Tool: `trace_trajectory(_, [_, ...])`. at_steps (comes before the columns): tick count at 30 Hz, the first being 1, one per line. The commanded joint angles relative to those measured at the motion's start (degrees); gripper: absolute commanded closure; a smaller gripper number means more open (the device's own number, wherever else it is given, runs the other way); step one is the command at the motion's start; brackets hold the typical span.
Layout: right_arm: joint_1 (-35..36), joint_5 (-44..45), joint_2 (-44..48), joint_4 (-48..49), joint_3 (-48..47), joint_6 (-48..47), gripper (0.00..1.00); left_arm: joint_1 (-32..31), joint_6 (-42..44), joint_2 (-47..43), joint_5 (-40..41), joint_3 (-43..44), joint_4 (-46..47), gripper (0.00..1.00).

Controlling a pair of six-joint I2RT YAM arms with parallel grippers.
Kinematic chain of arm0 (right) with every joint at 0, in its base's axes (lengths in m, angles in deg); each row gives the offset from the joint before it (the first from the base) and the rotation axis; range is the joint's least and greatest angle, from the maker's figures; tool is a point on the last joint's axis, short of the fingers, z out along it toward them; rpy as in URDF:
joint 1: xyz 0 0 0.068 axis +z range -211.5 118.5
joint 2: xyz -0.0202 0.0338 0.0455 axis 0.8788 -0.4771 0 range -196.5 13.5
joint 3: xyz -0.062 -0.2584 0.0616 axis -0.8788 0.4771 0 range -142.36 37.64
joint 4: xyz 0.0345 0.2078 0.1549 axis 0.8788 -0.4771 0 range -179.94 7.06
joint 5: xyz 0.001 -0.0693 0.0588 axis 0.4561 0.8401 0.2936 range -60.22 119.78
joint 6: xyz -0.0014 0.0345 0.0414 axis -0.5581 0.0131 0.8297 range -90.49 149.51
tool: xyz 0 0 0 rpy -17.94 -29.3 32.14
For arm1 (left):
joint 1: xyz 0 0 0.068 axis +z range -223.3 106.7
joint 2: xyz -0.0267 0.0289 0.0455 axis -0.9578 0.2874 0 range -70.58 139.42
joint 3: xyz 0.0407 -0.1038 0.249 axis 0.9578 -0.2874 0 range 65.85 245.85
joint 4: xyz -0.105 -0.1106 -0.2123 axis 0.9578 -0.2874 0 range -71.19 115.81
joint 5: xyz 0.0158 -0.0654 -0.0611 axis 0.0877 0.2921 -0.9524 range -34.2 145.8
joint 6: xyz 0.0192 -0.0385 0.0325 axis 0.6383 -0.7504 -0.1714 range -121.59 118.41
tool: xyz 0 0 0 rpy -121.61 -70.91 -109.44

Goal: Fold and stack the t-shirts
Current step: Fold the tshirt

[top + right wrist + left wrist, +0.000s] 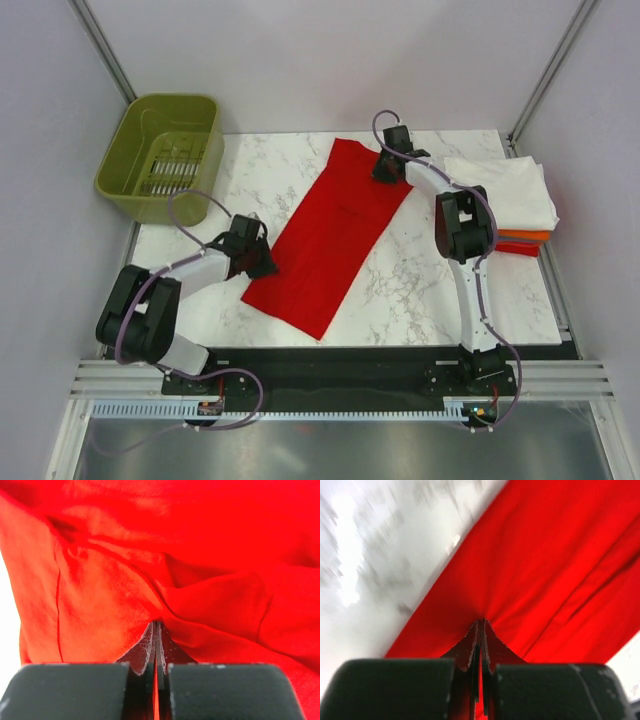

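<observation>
Red t-shirt (335, 240): lies flat on the counter (430, 280), right of the olive basket (160, 155), as one long strip.
Handling: looks light, soft and limp; probably sags between holds; best pinched at edges or corners.
Long axis: runs diagonally, near end below the basket, far end pointing away to its right.
Left claw (267, 262): clenched on the strip's basket-side edge.
Right claw (384, 170): clenched on the far end.
Folded stack (505, 195): well right of the basket, white on top.
</observation>
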Motion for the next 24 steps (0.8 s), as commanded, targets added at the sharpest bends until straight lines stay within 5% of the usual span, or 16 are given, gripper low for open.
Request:
trace_trajectory(1, [0.24, -3.87, -8.08, -5.27, -4.19, -0.35, 1.0, -4.59, -6.86, -4.28, -0.98, -6.15, 0.17, 0.98])
trace_trajectory(7, [1.91, -7.13, -13.27, -4.92, -11.76, -0.52, 1.0, -15.23, -16.53, -10.18, 1.21, -12.66, 4.75, 0.98])
trace_trajectory(13, [1.65, -9.68, -18.72, -4.48, -20.9, -0.88, 0.99, -19.38, -19.27, -10.36, -1.86, -14.96, 16.01, 0.98])
trace_trajectory(19, [1.39, -12.75, -18.55, -2.37, -23.55, -1.84, 0.85, -22.98, -17.96, -10.62, -2.3, -10.12, 16.01, 0.89])
trace_trajectory(24, [1.21, -17.41, -9.51, 3.15, -16.88, -4.04, 0.73, -22.89, -16.2, -16.68, -0.55, -7.75, 10.75, 0.82])
